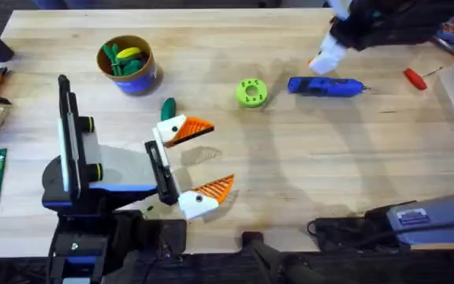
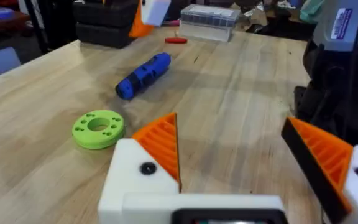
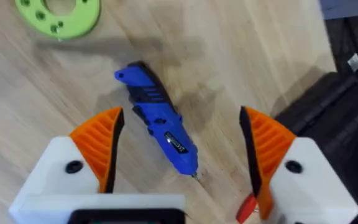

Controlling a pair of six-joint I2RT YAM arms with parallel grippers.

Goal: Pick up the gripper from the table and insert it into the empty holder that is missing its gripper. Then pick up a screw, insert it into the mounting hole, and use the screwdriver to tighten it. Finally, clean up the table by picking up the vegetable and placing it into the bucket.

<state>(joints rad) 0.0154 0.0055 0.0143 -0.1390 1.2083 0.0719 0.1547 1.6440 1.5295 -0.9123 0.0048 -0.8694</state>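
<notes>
On the desk (image 1: 306, 158), item by item: the screwdriver (image 1: 325, 86), blue, lying flat toward the far right, metal tip pointing away from the lime-green disc (image 1: 251, 93) beside it; judged to be laid on its side so that spread fingers can straddle the barrel. Right end effector (image 3: 182, 158), poised above that driver, fingers wide apart, holding nothing; its stance suggests the tightening step is being prepared. Left end effector (image 1: 203, 158), resting low near the front left, fingers likewise spread and empty, apparently lining up to grasp the vegetable. The vegetable (image 1: 168, 109), dark green, lying just beyond the left fingers and close to the bucket (image 1: 128, 66) (which already holds green and yellow pieces), so the clean-up is not yet done. A small red-handled tool (image 1: 414, 78) lies at the far right. As to views: the overhead alone gives the bucket, the vegetable and the overall spacing; the right wrist view shows the driver lying between its orange pads (image 3: 101, 140), which the overhead shows clear of the dark arm; the left wrist view shows the driver (image 2: 143, 74) and disc (image 2: 98, 128) from low across the desk. The loose gripper and the holder cannot be made out with certainty.
</notes>
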